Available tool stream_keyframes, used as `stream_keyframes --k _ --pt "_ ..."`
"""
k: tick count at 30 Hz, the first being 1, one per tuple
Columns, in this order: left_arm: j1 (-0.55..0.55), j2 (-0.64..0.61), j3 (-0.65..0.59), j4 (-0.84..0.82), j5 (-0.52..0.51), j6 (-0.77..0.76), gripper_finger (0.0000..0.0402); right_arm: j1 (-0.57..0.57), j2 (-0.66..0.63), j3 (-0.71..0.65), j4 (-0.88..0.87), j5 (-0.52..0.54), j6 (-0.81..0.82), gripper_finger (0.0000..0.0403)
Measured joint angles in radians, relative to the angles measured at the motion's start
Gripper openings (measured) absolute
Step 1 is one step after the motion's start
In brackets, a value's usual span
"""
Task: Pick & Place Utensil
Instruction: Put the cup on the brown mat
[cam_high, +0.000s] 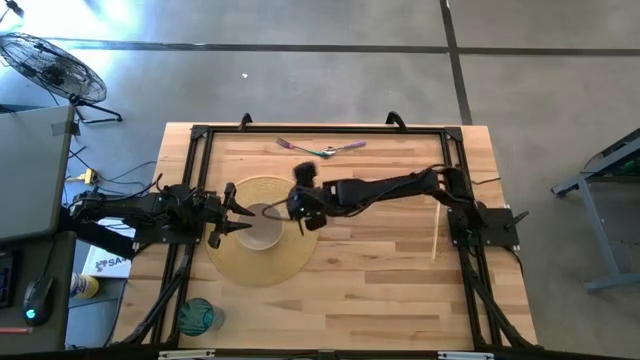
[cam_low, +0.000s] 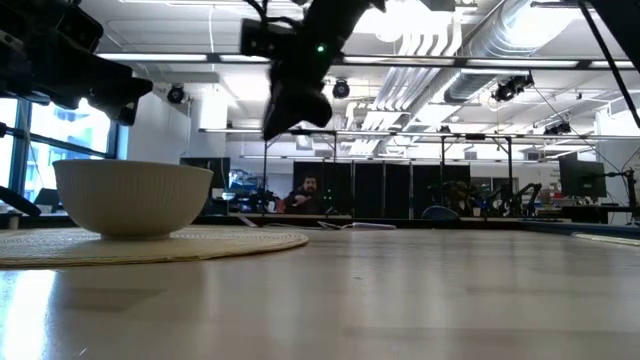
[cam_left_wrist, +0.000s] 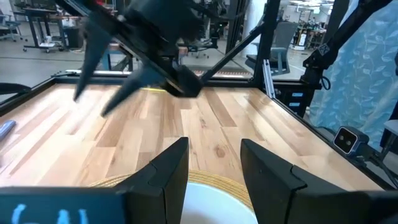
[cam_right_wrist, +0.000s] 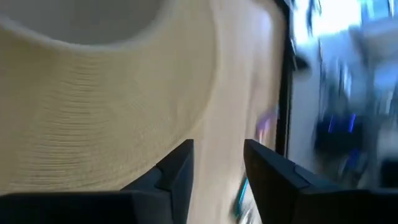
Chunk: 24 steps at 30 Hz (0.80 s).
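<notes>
A white ribbed bowl (cam_high: 258, 230) (cam_low: 133, 196) stands on a round woven placemat (cam_high: 262, 262) (cam_low: 200, 243) left of the table's middle. Two utensils, purple and teal (cam_high: 322, 149), lie on the wood near the far edge. My right gripper (cam_high: 300, 212) (cam_right_wrist: 217, 155) hangs open and empty above the placemat's right part, just right of the bowl, and clear of the table in the low view (cam_low: 297, 105). My left gripper (cam_high: 238, 213) (cam_left_wrist: 214, 158) is open at the bowl's left side, above its rim (cam_left_wrist: 208, 196).
A thin wooden stick (cam_high: 436, 228) lies on the table's right part beside the right arm's base. A teal glass (cam_high: 198, 315) stands at the near left corner. A black frame (cam_high: 320, 129) runs round the table. Bare wood lies between placemat and stick.
</notes>
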Motion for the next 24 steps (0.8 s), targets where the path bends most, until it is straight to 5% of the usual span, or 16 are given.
stream_keyframes --k 5,10,24 --pt "0.0 0.0 0.0 0.0 -0.001 0.0 0.0143 -0.014 -0.025 0.0 -0.152 0.064 0.481 0.0129" --pt "0.0 0.0 0.0 0.0 -0.001 0.0 0.0143 -0.022 -0.032 0.0 -0.276 -0.071 0.783 0.0129" --pt "0.0 0.0 0.0 0.0 -0.001 0.0 0.0143 0.038 -0.032 0.0 -0.361 -0.298 0.907 0.0129"
